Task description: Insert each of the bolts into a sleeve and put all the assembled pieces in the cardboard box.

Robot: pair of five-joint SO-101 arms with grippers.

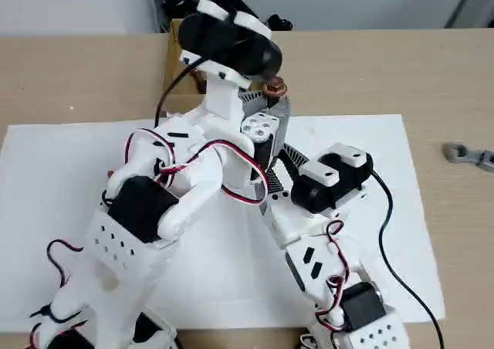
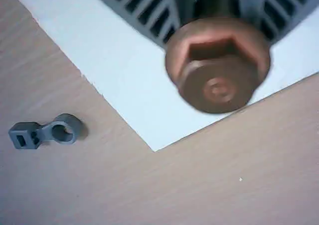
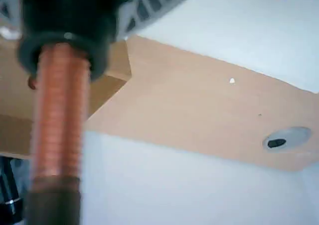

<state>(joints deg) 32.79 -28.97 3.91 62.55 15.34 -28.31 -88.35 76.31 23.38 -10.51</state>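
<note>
The cardboard box (image 1: 173,55), far behind the arms, is mostly hidden by them. The bolt (image 2: 218,65) looks blurred; its shaft runs off the picture's edge.

Light wood table (image 1: 448,71) under a large white sheet (image 1: 38,179); behind it, what may be a pale wall (image 1: 69,1).

Bolt (image 1: 275,89) near paper's (image 1: 370,148) far edge, cardboard box (image 1: 173,59) behind, leftward.
</note>
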